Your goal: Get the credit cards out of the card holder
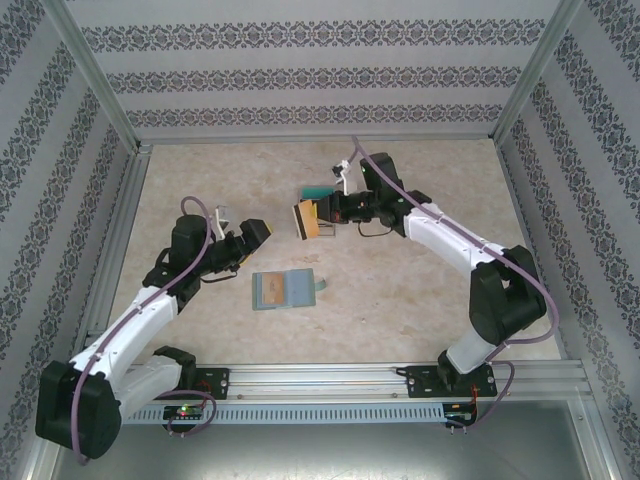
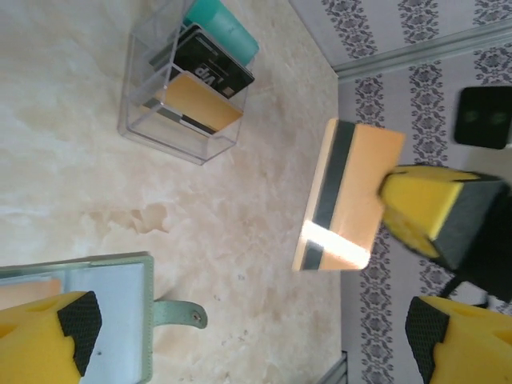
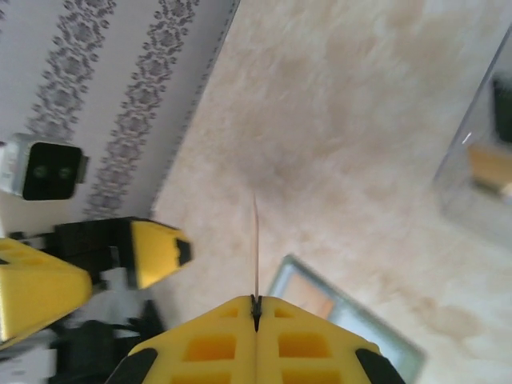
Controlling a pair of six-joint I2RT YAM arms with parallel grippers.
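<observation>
One orange card (image 2: 344,192) hangs above the table (image 2: 80,184), clamped by one edge in the closed jaws of the right gripper (image 3: 256,302). The jaws of the left gripper (image 2: 252,328) stand wide apart near the open card holder (image 1: 283,290), holding nothing. With such a thin grip, the card may pivot or slip, or knock the clear stand (image 2: 210,148) on entry. I count three cards in the stand, one in the jaws, seemingly one more in the holder; one holder, one stand.

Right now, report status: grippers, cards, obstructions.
Left gripper open, empty. Right gripper shut on orange card, off the table. Card holder open flat on table. Clear stand with cards nearby, not touching.
</observation>
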